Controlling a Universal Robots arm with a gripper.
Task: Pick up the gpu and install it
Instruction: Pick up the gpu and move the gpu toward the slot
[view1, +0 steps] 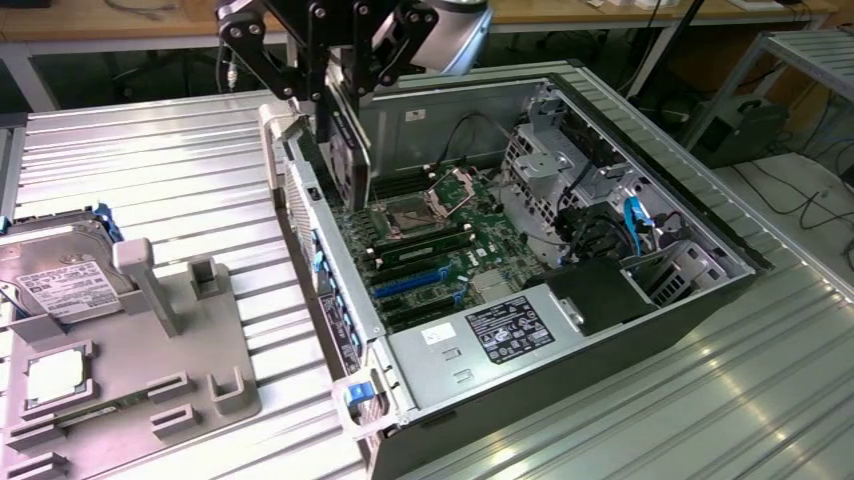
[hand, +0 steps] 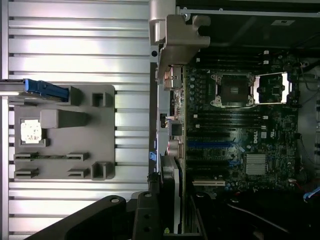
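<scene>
The arm comes down from above, its wrist turned straight to the table, so the pincer (view1: 342, 72) points its black fingers (view1: 262, 55) downward over the open computer case (view1: 694, 255). The pincer is clenched on the gpu (view1: 352, 140), which it grasps by the upper edge. The card hangs upright and edge-on directly under the pincer, as a thin dark slab. In the wrist view the gpu (hand: 171, 182) runs out from between the fingers (hand: 145, 212), just inside the rear wall of the case (hand: 172, 45) and along the near border of the motherboard (hand: 240, 130). If its lower edge touches the board or any slot, I cannot tell. Below the pincer and a little further inside the case lie the open CPU socket (view1: 400, 215) and the blue expansion slots (view1: 411, 283). Beyond them, away from the pincer, sits the power supply (view1: 514, 325) with its label. On the other side of the pincer, outside the case toward the exterior view's left, a grey fixture tray (view1: 200, 385) rests on the ribbed metal table (view1: 174, 160). It carries a hard drive (view1: 60, 270) and a processor chip (view1: 60, 375), both well apart from the pincer.
</scene>
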